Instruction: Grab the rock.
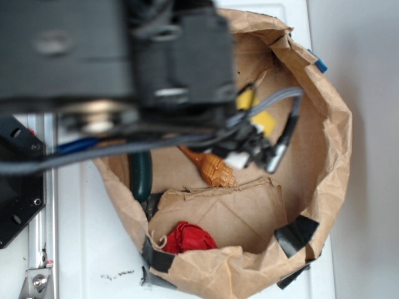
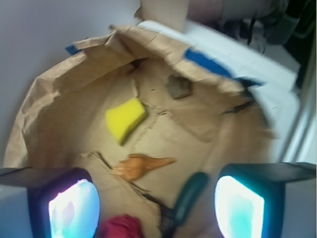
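The rock [image 2: 178,87] sits at the far side of the paper-bag basin [image 2: 59,119] in the wrist view — a small grey-brown lump, alone, nothing touching it. Nearer the camera lies the yellow sponge wedge [image 2: 125,118], closer again the orange seashell [image 2: 141,166], then a dark green handle [image 2: 190,196] and the red cloth ball [image 2: 121,227] at the bottom edge. The pincer [image 2: 156,203] hangs above the near side, pads [image 2: 74,208] spread wide and holding nothing at all — the shell and handle show through the gap. From the exterior view the arm blocks the rock completely. So by my reading the grab hasn't begun: the pincer has yet to travel across past the sponge, drop over the rock, and close.
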Robot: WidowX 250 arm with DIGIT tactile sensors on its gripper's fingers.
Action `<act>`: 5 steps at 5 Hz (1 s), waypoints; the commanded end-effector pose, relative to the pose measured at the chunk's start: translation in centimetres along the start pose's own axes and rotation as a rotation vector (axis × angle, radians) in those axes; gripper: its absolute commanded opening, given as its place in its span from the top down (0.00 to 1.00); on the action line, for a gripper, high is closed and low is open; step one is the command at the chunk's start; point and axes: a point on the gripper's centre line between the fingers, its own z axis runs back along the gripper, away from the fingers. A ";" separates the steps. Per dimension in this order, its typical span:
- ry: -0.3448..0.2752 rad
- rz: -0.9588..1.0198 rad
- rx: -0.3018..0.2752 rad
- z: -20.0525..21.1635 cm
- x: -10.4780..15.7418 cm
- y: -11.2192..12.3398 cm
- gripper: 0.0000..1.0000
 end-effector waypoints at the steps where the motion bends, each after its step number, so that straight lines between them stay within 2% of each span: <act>1: -0.046 0.279 -0.016 -2.6 2.7 -0.1 0.00; 2: -0.051 0.335 0.020 -4.5 3.5 0.9 0.00; 4: -0.106 0.359 0.078 -7.4 4.3 2.4 0.00; 5: -0.107 0.358 0.084 -8.0 4.6 2.5 0.00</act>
